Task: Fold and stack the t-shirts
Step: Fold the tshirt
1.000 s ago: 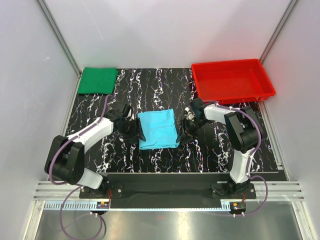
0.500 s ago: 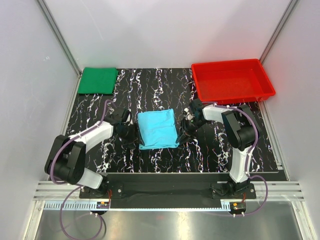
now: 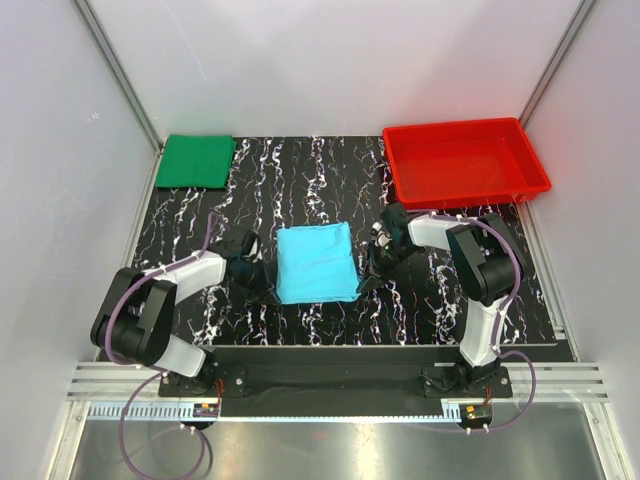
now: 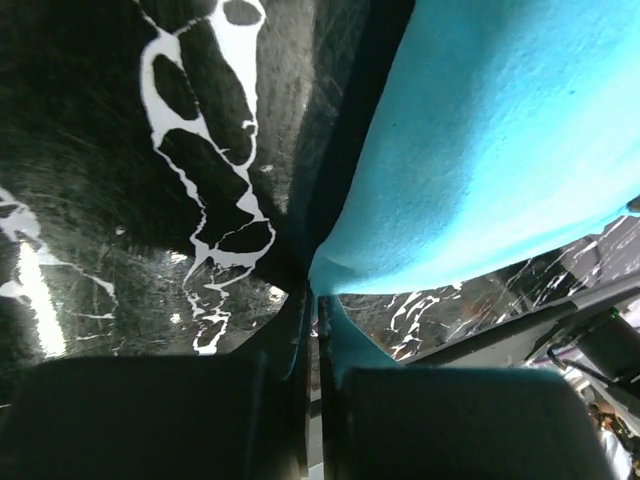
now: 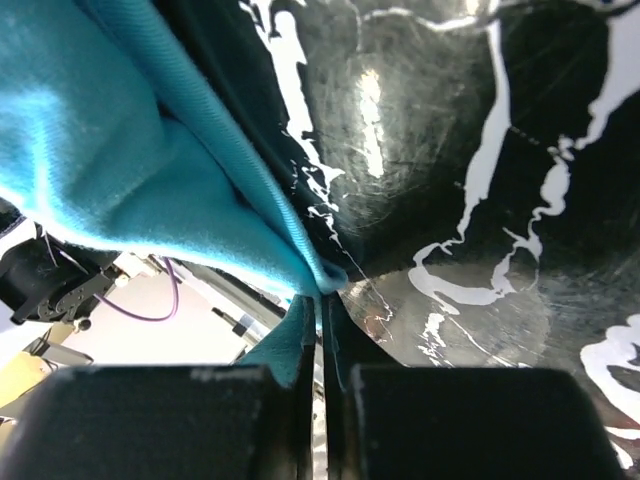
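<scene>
The folded light cyan-blue t-shirt (image 3: pixel 316 262) lies flat in the middle of the marbled table. My left gripper (image 3: pixel 268 292) is low at the shirt's near left corner, and its jaws are shut on the cloth edge (image 4: pixel 345 265). At the near right corner my right gripper (image 3: pixel 366 280) is likewise shut on the cyan hem (image 5: pixel 330 275). Close up, the cyan t-shirt (image 4: pixel 500 140) fills the upper right of the left wrist view and the cyan t-shirt (image 5: pixel 120 170) the upper left of the right wrist view. The dark green t-shirt (image 3: pixel 196 160) lies folded at the far left corner.
A red plastic tray (image 3: pixel 465 185) stands at the far right corner, just beyond the right arm. White walls close in the table on the left, right and back. The arm bases sit on the rail at the near edge.
The left gripper slid toward the near left corner of the cyan shirt and both grippers closed on its edge. The shirt shifted slightly toward the near side.
</scene>
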You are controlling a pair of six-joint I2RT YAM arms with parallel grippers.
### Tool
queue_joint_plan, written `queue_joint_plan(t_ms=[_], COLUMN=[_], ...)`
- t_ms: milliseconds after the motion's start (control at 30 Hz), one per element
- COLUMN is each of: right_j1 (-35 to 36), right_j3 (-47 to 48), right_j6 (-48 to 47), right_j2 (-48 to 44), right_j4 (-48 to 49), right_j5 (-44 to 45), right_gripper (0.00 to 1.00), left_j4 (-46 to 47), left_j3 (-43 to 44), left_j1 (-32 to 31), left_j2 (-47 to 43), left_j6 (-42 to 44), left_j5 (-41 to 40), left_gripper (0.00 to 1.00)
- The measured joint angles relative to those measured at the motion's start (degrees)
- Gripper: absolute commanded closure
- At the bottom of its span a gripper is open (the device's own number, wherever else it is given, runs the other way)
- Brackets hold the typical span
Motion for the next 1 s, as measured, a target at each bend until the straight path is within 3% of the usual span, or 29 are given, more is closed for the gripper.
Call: queue_joint_plan(t_ms=[33,100,133,233,467,800,1000], right_j1=[0.0,0.0,0.0,0.0,-0.2,-0.6,-0.7], right_j3=[-0.1,0.1,0.5,4.0,21.5,40.6,43.1], right_j6=[0.1,0.2,-0.2,-1.4,-4.6,-7.9,-9.0], right_j2=[0.0,0.0,0.0,-0.4,2.5,17.4,19.6], right_j4=[0.1,-0.2,-0.7,-3.5,-5.8,-9.6,-11.8], right_j5=[-0.1,0.1,0.6,2.9,8.6,13.8,14.1], right_gripper=[0.81,0.66,0.5,0.39,0.37,0.41,0.46], left_j4=[0.1,-0.4,-1.0,-5.0,-10.2,-6.5,-6.3], left_j3=[0.0,0.1,0.5,3.0,18.5,34.9,39.8], left_j1=[0.0,0.0,0.1,0.2,4.5,12.9,12.9], left_j2=[0.0,0.0,-0.5,-3.3,-4.4,23.0,29.2], left_j6=[0.1,0.2,0.0,1.5,6.8,13.7,14.6], left_j5=[0.3,1.0,1.4,0.4,-0.5,2.5,4.7], left_gripper=[0.68,0.48,0.44,0.34,0.37,0.39,0.4])
